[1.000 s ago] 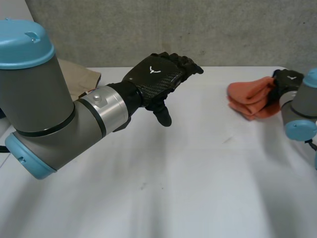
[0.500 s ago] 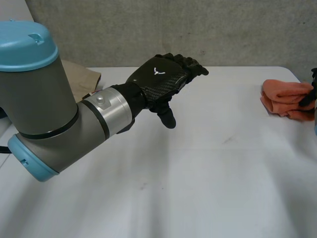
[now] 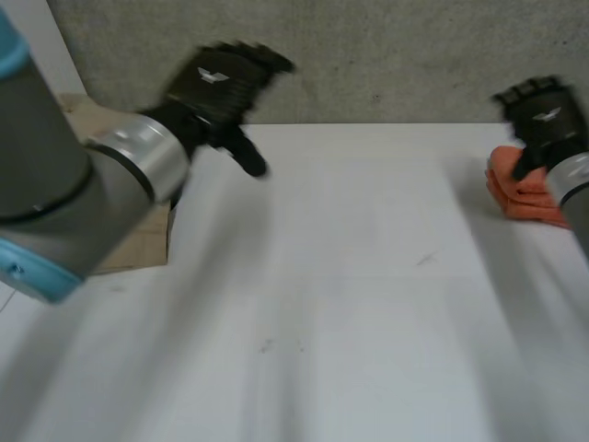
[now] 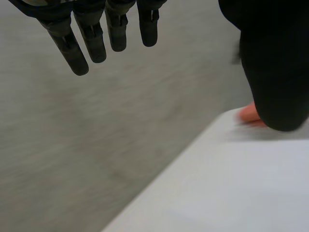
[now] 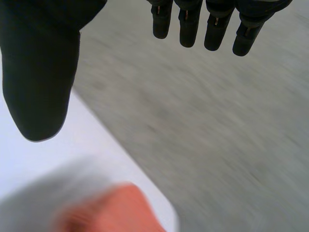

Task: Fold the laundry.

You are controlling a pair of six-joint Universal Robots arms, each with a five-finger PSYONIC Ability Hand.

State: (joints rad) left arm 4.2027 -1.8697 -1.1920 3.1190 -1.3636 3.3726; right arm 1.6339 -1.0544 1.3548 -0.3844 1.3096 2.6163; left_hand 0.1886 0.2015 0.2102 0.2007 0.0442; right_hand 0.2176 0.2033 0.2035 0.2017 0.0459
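A folded orange cloth (image 3: 517,189) lies at the table's far right edge; in the right wrist view the orange cloth (image 5: 113,210) sits below my palm, apart from the fingers. My right hand (image 3: 538,120) hovers just above it, fingers straight and spread, holding nothing. My left hand (image 3: 221,78) is raised at the far left over the table's back edge, fingers straight, thumb hanging down, empty. In the left wrist view a sliver of the orange cloth (image 4: 248,113) peeks out behind the thumb (image 4: 275,72).
A tan cloth pile (image 3: 129,244) lies at the table's left side, partly behind my left arm. The white table (image 3: 350,304) stretches between the hands. A grey wall (image 3: 386,55) stands behind the table.
My right hand has let go of the orange cloth at the far right and lifted above it. My left hand has swung left and up toward the back edge.
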